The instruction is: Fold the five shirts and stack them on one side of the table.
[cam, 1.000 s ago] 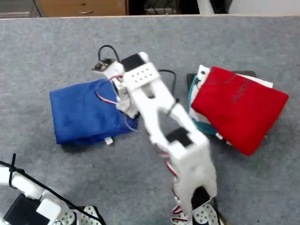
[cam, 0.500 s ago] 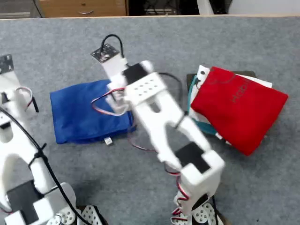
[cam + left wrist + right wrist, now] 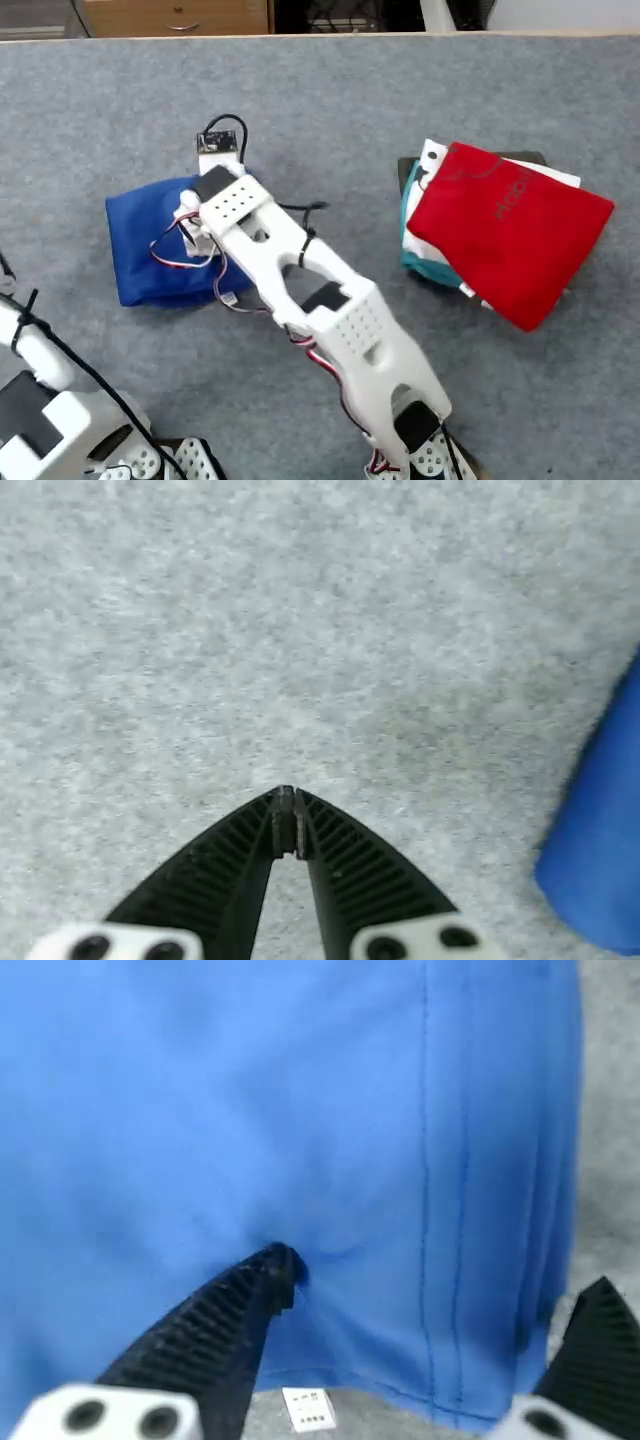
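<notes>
**Right hand spread wide over the blue shirt, left hand pinched shut above the tabletop**

A folded blue shirt (image 3: 145, 250) lies flat on the left half of the grey tabletop (image 3: 400, 100). A small white label (image 3: 231, 299) pokes out from its near edge.

The right arm (image 3: 330, 320) stretches from the near edge of the tabletop out to the far left, and its wrist hangs over the shirt's right part. In that arm's own wrist view the right hand (image 3: 440, 1280) is wide apart. One dark ribbed finger (image 3: 230, 1310) meets the blue cloth at its tip, where small creases gather. The other finger sits at the shirt's edge, by the strip of grey tabletop. The label (image 3: 307, 1408) shows between the two fingers.

On the right side a folded red shirt (image 3: 510, 230) lies askew on top of a stack of folded shirts (image 3: 415, 255). White, teal and dark layers peek out beneath it on its left and far sides. The stack is well apart from the blue shirt.

The left arm (image 3: 40, 410) sits at the near left corner. The left hand (image 3: 287, 805) has its tips pressed together with nothing between them. It points down at the tabletop, with the edge of the blue shirt (image 3: 600, 850) just off to one side.
</notes>
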### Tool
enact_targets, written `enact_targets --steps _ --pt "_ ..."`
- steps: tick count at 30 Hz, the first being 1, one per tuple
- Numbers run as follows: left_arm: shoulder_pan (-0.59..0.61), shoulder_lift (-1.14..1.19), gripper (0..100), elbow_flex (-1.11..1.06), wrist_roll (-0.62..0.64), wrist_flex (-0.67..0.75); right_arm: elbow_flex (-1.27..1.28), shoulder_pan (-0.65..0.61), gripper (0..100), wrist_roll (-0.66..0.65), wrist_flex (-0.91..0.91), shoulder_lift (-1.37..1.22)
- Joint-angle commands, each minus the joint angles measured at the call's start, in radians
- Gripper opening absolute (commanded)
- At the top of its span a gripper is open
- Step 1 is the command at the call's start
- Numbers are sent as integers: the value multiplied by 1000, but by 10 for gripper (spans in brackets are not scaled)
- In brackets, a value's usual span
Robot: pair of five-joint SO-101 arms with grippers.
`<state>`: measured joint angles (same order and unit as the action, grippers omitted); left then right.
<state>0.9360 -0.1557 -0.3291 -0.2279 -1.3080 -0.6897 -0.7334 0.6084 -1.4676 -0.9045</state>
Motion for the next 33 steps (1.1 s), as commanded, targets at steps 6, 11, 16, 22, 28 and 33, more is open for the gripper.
enact_targets --steps 6,11,16,22,28,33 --pt "51 -6 30 42 -41 -2 -470 -8 125 -126 -270 -214" --pt "42 -6 30 35 -37 -9 -610 -6 45 -180 -299 -263" --pt "53 -15 30 45 -41 -5 -631 46 12 -210 -299 -206" --pt "48 -15 30 35 -41 -6 -509 216 12 -279 -301 53" --pt "21 -15 29 58 -43 -2 19 417 12 -308 -301 473" --pt "-18 -15 29 50 -78 -9 288 663 12 -427 -301 794"
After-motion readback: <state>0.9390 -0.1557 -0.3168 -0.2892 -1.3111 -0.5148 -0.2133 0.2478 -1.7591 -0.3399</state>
